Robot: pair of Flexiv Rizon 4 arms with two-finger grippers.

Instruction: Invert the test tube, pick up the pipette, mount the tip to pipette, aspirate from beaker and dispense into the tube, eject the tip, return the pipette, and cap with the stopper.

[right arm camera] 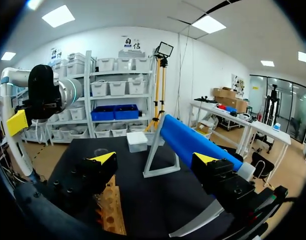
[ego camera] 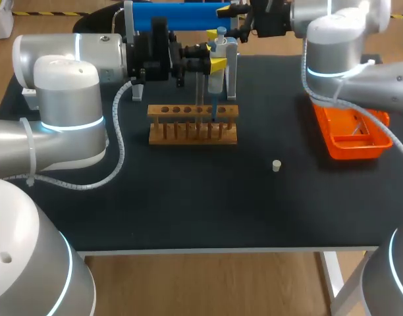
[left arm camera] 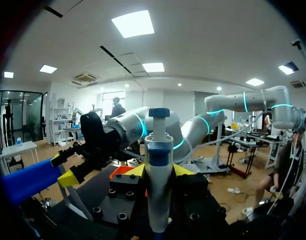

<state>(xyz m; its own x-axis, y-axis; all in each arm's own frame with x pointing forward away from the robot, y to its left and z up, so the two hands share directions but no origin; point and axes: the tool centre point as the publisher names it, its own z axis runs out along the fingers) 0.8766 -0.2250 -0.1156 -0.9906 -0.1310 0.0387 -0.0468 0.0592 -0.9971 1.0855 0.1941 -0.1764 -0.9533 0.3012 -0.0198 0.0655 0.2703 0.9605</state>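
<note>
- My left gripper (left arm camera: 159, 172) is closed on the pipette (left arm camera: 158, 165). One yellow-tipped finger presses on each side of its white body, and it stands upright between them with its blue cap above my fingers.
- In the head view the pipette's thin blue lower end hangs straight down below that gripper. It reaches the top of the wooden test tube rack (ego camera: 193, 124) near the rack's right end. I cannot tell whether it enters a tube there.
- The rack sits on the black counter (ego camera: 188, 210), directly under my left gripper and on the near side of it.
- Just behind my left gripper is the stand (right arm camera: 160, 160) with a blue bar (right arm camera: 193, 140) across its top. Its pale legs come down on either side of the pipette.
- My right gripper (right arm camera: 154, 160) is spread wide and holds nothing. The blue bar runs ahead of it and passes just above its right finger. The stand's legs lie ahead, between the fingers.
- The small white stopper (ego camera: 276, 165) lies alone on the counter, well apart from both grippers, right of the rack and nearer the front edge.
- An orange tray (ego camera: 351, 135) sits farthest right, under my right arm and well apart from its gripper.
</note>
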